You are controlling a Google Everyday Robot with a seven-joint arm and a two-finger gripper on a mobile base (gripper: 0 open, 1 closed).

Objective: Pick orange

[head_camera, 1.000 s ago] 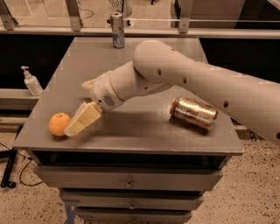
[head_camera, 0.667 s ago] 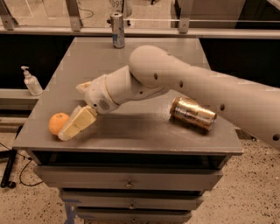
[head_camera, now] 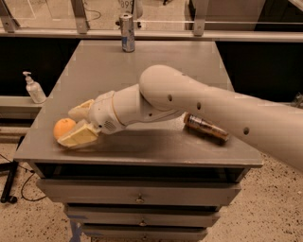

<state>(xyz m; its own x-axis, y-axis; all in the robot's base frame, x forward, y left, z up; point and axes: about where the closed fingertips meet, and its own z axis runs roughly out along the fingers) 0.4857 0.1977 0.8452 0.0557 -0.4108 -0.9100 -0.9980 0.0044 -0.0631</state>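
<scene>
- Advanced left along the surface since the earlier frames, bringing the tool from just beside the orange to either side of it.
- Lowered at the elbow as well, now covering part of the gold-brown can, which was fully exposed earlier.
- Holds the fingers apart: one cream finger on the far side of the fruit, the other on the near side, low against the surface.
- Cannot confirm firm contact between fingers and fruit; near finger overlaps the lower edge of the orange in this view.
- Locates the orange near the front left corner of the surface, resting on it, in the same place as in the earlier frames.
- Shows the gold-brown can lying on its side right of centre, well apart from the orange and partly behind the arm; no legible lettering on it.
- Shows an upright silver can with a blue band at the back edge of the surface; label too blurred to read.
- Shows pale digits at the top edge behind that can, possibly "899"; not readable with certainty.
- Shows a white pump bottle on a lower ledge left of the surface; no readable label.
- Shows drawers beneath the surface, each with a small knob at the front.
</scene>
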